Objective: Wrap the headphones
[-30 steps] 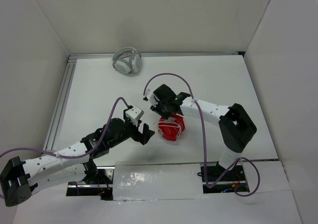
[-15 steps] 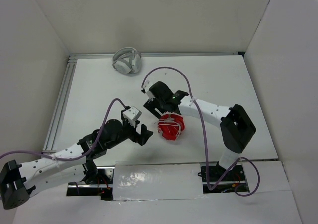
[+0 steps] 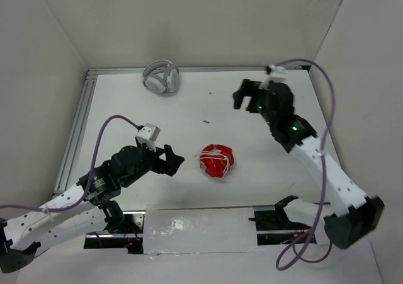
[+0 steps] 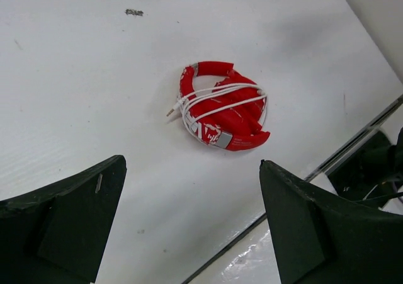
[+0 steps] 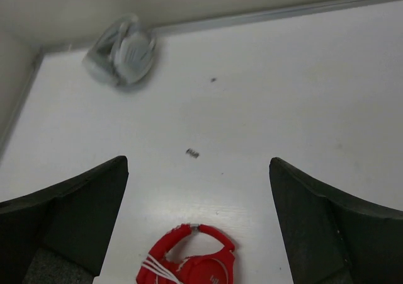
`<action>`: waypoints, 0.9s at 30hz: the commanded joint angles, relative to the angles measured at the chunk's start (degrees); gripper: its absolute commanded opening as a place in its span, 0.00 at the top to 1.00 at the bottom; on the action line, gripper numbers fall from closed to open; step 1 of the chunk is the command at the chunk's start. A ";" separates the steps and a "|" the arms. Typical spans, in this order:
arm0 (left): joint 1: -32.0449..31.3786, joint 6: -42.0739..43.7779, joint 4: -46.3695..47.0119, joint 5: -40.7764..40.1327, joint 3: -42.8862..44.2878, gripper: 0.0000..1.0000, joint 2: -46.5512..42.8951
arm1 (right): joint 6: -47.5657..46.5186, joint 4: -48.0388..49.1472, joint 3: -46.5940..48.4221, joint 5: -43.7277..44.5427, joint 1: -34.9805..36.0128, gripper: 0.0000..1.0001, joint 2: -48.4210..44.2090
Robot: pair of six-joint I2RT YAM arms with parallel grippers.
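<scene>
The red headphones [image 3: 216, 160] lie folded on the white table with their thin white cable wound around them; they show too in the left wrist view [image 4: 221, 114] and at the bottom of the right wrist view [image 5: 189, 262]. My left gripper [image 3: 173, 160] hangs open just left of them, nothing between its fingers [image 4: 69, 221]. My right gripper [image 3: 245, 95] is raised well above and behind them, open and empty, its fingers [image 5: 327, 227] wide apart. Neither gripper touches the headphones.
White-grey headphones [image 3: 161, 77] sit at the back edge of the table, seen also from the right wrist [image 5: 123, 51]. A small dark speck [image 3: 206, 121] lies on the table behind the red pair. White walls enclose the table; a metal rail [image 3: 75, 133] runs along its left side.
My right gripper has opened, let go of the red headphones, and swung up and back to the right. My left gripper has drawn slightly back to the left.
</scene>
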 commanded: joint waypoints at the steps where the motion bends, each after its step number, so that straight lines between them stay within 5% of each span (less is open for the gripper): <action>1: 1.92 -6.56 -7.83 -2.78 4.53 0.01 -1.06 | 14.43 -0.09 -8.76 3.95 -6.30 0.00 -12.43; 7: 13.07 -6.40 -9.86 6.44 8.92 0.01 4.28 | 24.79 -16.50 -15.82 18.01 -10.53 0.00 -30.26; 11: 30.00 -4.73 -7.50 22.92 8.32 0.01 10.35 | 27.18 -20.04 -21.34 23.03 -10.97 0.00 -40.80; 15: 37.33 -4.72 -6.17 29.12 7.52 0.01 10.38 | 25.69 -21.18 -22.68 23.56 -11.15 0.00 -45.67; 27: 38.75 -3.94 -4.32 29.74 4.89 0.01 5.45 | 27.28 -27.87 -23.39 27.35 -11.06 0.00 -54.64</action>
